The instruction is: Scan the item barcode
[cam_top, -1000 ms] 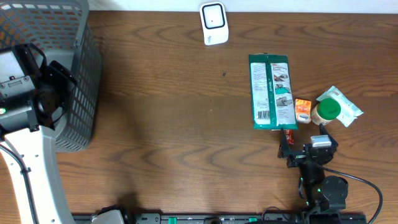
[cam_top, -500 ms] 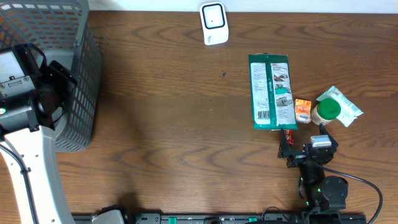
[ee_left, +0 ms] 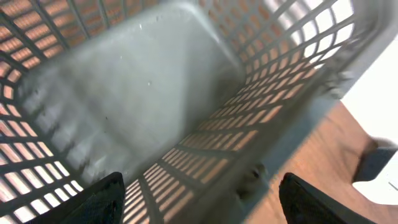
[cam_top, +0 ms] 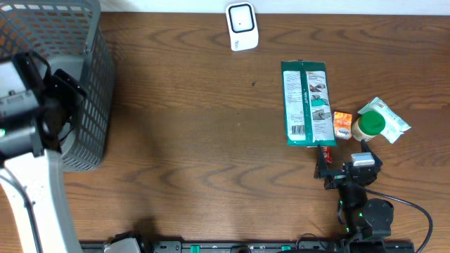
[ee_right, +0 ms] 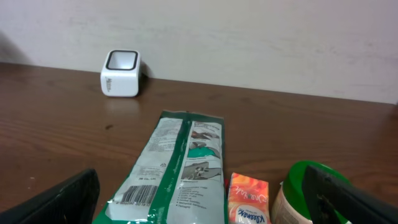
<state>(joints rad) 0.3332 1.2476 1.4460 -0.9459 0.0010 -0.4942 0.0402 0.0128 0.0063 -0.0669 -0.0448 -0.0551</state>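
counter (cam_top: pixel 197 126): dark brown wood grain, carries everything listed below.
scanner (cam_top: pixel 241 27): small white box with a dark window, at the far edge of the counter near the wall, well apart from the other goods.
green and white packet (cam_top: pixel 307 103): long flat pouch lying flat, right of centre, its long side running from far to near; the end closest to the right hand carries the barcode (ee_right: pixel 138 194), facing up.
orange tissue pack (cam_top: pixel 342 124): just beside the packet's near right corner.
green-lidded jar (cam_top: pixel 369 125): upright, touching or nearly touching the orange tissue pack on its right.
white sachet (cam_top: pixel 387 119): crumpled, with green print, partly under or behind the jar.
grey basket (cam_top: pixel 84 84): plastic lattice walls, at the far left of the counter; the wrist view shows its bare floor.
left hand (ee_left: pixel 208 205): over the basket, pointing into it, fingers spread apart, released, nothing between them.
right hand (cam_top: pixel 346 163): raised well above the counter by the near edge, just short of the packet and jar, fingers spread wide, released, touching nothing.
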